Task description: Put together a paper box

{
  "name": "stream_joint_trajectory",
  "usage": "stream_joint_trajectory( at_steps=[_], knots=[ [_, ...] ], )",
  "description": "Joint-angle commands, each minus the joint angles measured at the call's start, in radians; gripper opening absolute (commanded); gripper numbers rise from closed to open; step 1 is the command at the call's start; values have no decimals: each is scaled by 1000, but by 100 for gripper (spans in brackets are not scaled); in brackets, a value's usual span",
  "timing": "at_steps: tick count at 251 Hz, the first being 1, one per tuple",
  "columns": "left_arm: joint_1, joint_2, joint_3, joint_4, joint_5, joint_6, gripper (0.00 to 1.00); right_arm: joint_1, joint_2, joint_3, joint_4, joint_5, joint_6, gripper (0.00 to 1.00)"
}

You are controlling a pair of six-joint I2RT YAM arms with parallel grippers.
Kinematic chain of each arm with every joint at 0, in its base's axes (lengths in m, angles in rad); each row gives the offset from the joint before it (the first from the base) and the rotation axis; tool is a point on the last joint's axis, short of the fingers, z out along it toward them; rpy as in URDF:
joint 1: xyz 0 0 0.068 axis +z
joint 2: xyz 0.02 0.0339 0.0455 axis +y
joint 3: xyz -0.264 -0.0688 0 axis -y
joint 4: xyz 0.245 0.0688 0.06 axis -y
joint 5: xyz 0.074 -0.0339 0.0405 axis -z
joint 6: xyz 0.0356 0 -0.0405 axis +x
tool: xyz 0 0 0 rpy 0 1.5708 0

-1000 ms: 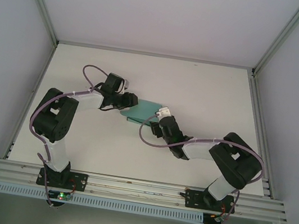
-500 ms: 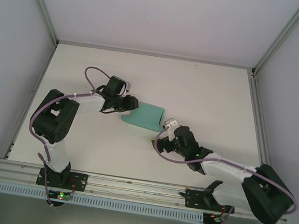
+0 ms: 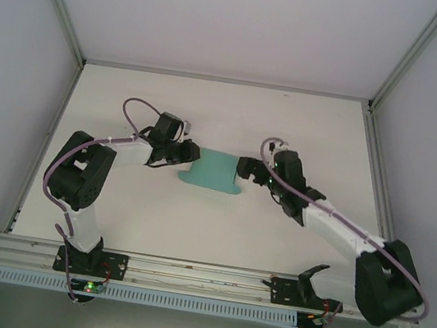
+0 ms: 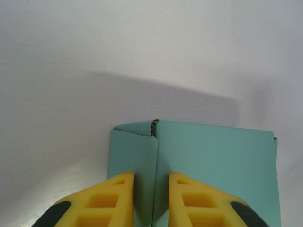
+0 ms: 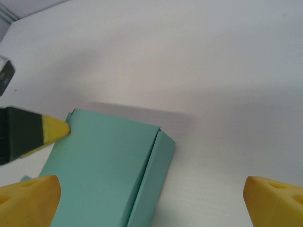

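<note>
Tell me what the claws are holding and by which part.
Nothing yet, it seems. The left claw straddles a fold at the box's left end, gaps showing either side. The right claw is wide open at the other end.

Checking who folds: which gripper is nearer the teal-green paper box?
Left. The left gripper straddles a raised fold at the left end of the teal-green card paper box; the right gripper stands wide open at its right end.

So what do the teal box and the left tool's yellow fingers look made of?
Paper box: thin matte card, it seems; crisp creases and folded flap edges. Fingers: yellow matte plastic or rubber, hard to say which; moulded hollow cells, no shine.
</note>
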Motion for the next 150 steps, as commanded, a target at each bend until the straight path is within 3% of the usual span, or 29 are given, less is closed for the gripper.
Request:
stream_joint_trajectory(
  at_steps=[1,68,97,150],
  knots=[
    [2,90,-83,-130,-100,46,15,-26,101,70,-105,-155,84,98],
    [66,147,-177,45,36,4,10,-34,325,189,-104,-306,78,98],
    [86,148,-203,71,45,5,10,-50,389,204,-38,-409,135,98],
    [91,144,-204,84,51,17,10,-50,467,194,222,-583,238,81]
  ],
)
